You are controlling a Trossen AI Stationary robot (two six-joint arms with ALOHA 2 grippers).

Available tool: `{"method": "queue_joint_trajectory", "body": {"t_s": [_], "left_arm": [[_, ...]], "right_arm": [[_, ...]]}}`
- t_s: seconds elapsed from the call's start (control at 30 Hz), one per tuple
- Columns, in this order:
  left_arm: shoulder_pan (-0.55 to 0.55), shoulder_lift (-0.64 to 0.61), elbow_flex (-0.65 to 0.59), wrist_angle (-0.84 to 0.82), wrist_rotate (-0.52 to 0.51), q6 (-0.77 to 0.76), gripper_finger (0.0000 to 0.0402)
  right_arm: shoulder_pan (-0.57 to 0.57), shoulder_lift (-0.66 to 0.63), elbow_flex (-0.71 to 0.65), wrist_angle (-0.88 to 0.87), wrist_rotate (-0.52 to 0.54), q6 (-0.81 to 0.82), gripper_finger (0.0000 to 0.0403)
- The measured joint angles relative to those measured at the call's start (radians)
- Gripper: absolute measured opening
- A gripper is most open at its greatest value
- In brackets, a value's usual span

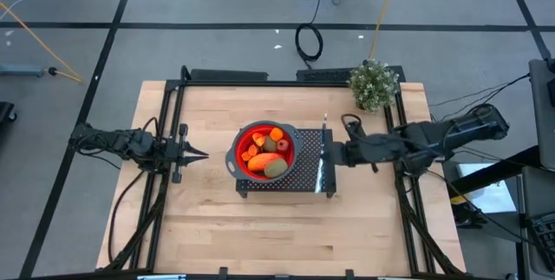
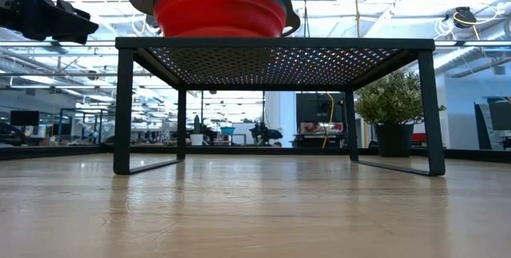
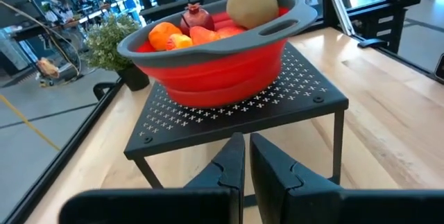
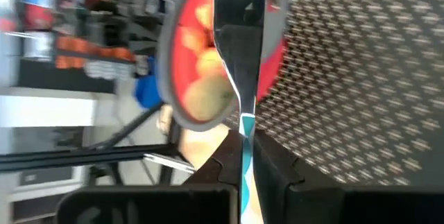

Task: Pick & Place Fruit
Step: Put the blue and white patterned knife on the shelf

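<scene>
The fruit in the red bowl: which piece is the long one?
The long orange piece, carrot-like, lying in the red bowl beside the brownish-green oval. The dark red fruit is round, and the other orange pieces are short chunks.

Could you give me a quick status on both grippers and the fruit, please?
Left gripper shut, empty, left of the rack. Right gripper shut on utensil. Fruit sits in red bowl. Nothing obstructing.

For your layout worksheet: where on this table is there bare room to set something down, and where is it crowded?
Free: the wooden table in front of the black mesh stand, and the strip between the stand and the left gripper. Crowded: the red bowl of fruit, and the right gripper holding the utensil beside it.
</scene>
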Motion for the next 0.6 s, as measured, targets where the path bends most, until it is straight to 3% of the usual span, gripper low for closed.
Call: {"method": "queue_joint_trajectory", "body": {"t_s": [0.17, 0.37, 0.6], "left_arm": [[0.000, 0.000, 0.000, 0.000, 0.000, 0.016, 0.0026], [0.000, 0.000, 0.000, 0.000, 0.000, 0.018, 0.0026], [0.000, 0.000, 0.000, 0.001, 0.000, 0.038, 0.0026]], "right_arm": [[-0.086, 0.068, 0.100, -0.132, -0.156, 0.050, 0.0008], [-0.154, 0.117, 0.131, -0.151, -0.308, 0.124, 0.0008], [-0.198, 0.140, 0.132, -0.194, -0.383, 0.184, 0.0008]]}}
